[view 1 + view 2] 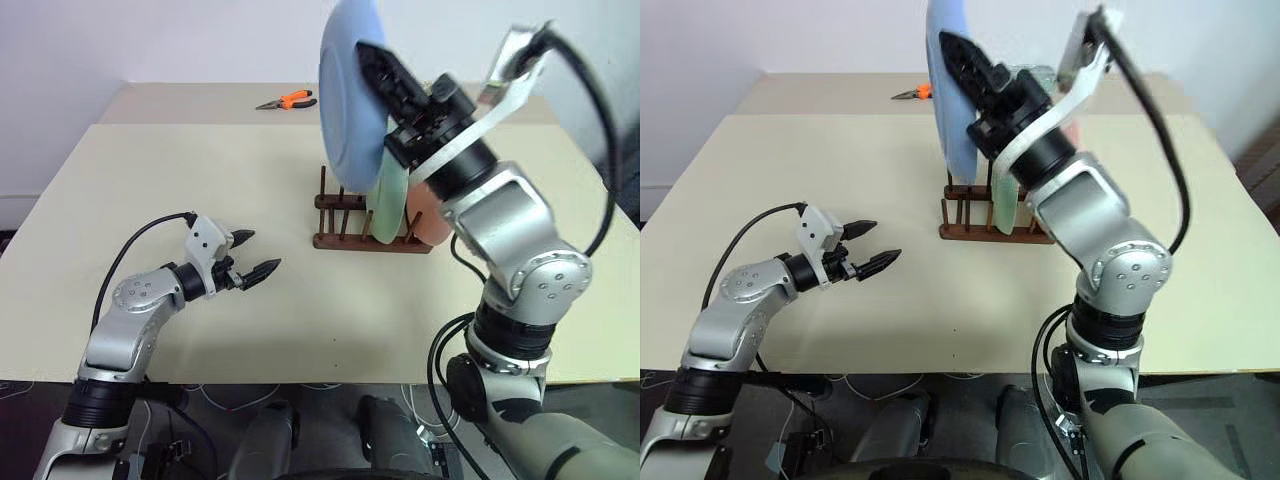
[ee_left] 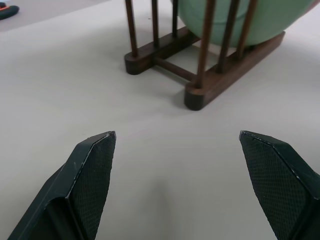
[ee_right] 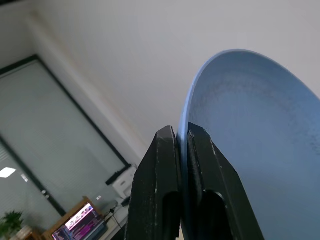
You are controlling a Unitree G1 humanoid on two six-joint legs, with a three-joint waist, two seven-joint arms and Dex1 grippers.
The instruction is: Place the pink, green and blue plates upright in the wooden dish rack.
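Beige bench [image 1: 200, 180] carries the wooden dish rack [image 1: 345, 238] with the green plate [image 1: 390, 200] and pink plate [image 1: 428, 215] standing in it, while the right gripper [image 1: 378, 62] pinches the blue plate [image 1: 345, 110] by its rim above the rack and the left gripper [image 1: 255, 255] hovers nearby with fingers spread, empty.

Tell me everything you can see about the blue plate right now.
The blue plate is a round, pale blue dish with a smooth matte look and a shallow raised rim, likely plastic or melamine. It is off the table, held up on edge in the air above the wooden dish rack. The right gripper is shut on its rim, one black finger on each face. It has not yet been set into a slot, and nothing else touches it. The green plate and the pink plate already stand in the rack below it.
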